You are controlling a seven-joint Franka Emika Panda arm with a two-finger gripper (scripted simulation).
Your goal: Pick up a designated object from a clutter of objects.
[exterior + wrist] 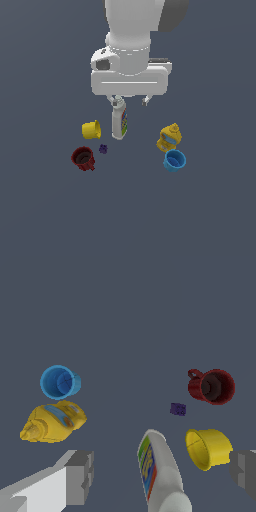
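Observation:
The blue cup (174, 160) stands on the grey floor at the exterior view's right, right beside the yellow squat bottle (170, 137). It also shows in the wrist view (60, 382), open mouth visible. My gripper (130, 101) hangs high above the white labelled bottle (119, 122), well away from the blue cup. Its fingers (80, 476) are spread wide with nothing between them; the white bottle (159, 471) lies below the gap.
A yellow cup (92, 129) lies on its side, a dark red mug (83, 157) stands at the exterior view's left, and a tiny purple piece (103, 148) sits between them. All show in the wrist view too: yellow cup (208, 447), mug (212, 386), purple piece (178, 409).

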